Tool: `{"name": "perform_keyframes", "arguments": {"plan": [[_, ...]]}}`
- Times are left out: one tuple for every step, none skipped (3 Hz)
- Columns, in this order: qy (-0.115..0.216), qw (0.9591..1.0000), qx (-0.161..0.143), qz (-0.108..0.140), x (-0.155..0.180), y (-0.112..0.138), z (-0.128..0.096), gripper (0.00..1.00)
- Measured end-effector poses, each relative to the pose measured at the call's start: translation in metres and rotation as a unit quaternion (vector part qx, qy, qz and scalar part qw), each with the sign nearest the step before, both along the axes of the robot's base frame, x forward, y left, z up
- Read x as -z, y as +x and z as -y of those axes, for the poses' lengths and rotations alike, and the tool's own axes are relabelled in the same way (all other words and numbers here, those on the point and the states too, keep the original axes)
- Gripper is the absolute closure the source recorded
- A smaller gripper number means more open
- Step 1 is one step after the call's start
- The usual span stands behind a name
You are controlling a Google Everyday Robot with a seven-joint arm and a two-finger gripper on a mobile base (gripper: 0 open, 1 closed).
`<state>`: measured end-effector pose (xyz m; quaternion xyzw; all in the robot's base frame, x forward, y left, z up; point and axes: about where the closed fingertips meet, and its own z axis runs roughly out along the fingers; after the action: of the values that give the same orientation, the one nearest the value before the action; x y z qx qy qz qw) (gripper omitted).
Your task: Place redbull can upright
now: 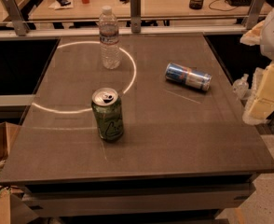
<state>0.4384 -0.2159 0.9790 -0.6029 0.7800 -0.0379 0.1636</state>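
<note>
Found slim blue-and-silver metal redbull can (188, 77) lying on its side on the right half of a dark grey flat-topped bench (183, 139), long axis roughly left to right, one silver end toward the right edge. Not yet upright; task judged barely begun. Flagged as chief hazard: rolling. Round wall on a smooth top, so likely to roll toward the front or back of the bench if nudged off-centre during the approach. Flagged second: slipping or swinging in a grasp taken too near one end while being tipped up. Flagged third: toppling again if released before the base sits flat. Located cream-and-white robot hand (263, 94) at the far right of the view, beyond the bench's right edge, to the right of the redbull can and apart from it, with bare bench between. Cannot tell how far open, nor whether holding anything; plainly not on the redbull can. Noted further out: wider green metal can (108, 115) upright, top opened, left of and nearer the front than the redbull can, well apart; clear plastic water bottle (109, 38) upright at back left. Neither judged to obstruct a reach from the right.
</note>
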Motion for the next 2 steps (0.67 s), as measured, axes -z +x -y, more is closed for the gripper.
{"name": "perform_keyframes", "arguments": {"plan": [[0.000,1.0000,0.000,0.000,0.000,0.000,0.000,0.00],[0.004,0.9997,0.014,0.021,-0.002,0.016,-0.008,0.00]]}}
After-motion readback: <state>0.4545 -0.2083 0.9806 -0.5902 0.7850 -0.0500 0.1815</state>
